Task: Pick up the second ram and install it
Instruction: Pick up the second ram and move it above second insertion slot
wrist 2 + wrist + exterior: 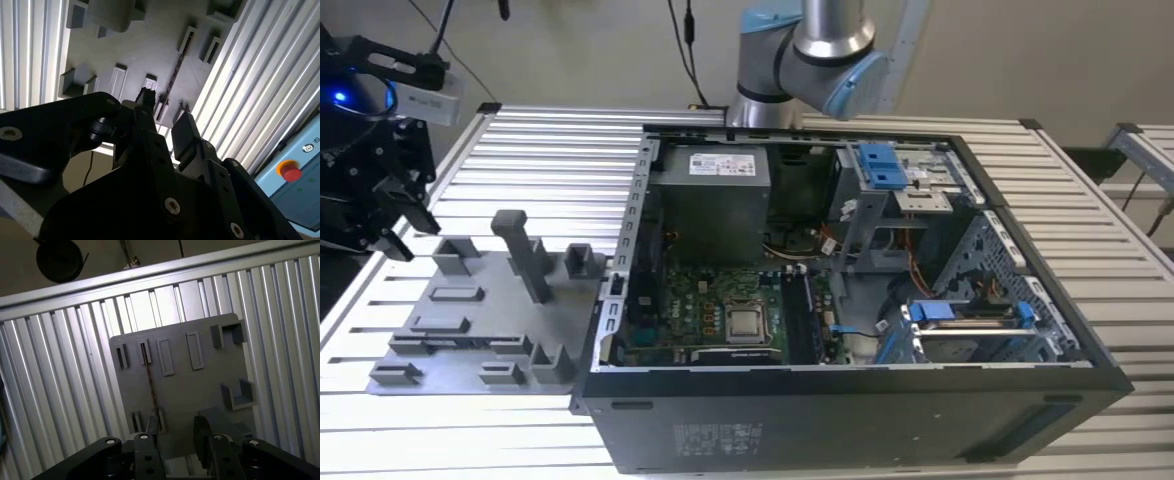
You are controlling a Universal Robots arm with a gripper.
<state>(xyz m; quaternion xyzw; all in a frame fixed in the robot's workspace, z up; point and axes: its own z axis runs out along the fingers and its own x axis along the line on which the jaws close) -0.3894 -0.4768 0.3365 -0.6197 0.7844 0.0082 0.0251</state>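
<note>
The second ram (150, 385) stands on edge as a thin dark strip in the grey holder tray (200, 390), held between small slots at each end. In the second wrist view the ram (173, 80) shows as the same thin line on the tray (135, 45). My gripper (176, 432) hovers above the tray's near end, open, with nothing between its black fingers (200, 432). The ram lies slightly off to the side of the gap, nearer one finger. In the exterior view the gripper (394, 215) hangs over the exterior view's left edge, beside the tray (467, 345).
An open computer case (854, 400) lies to the exterior view's right of the tray, with the green motherboard (707, 310) inside. Everything rests on a ribbed aluminium table (547, 150). A box with a red button (290, 171) sits off the table's edge.
</note>
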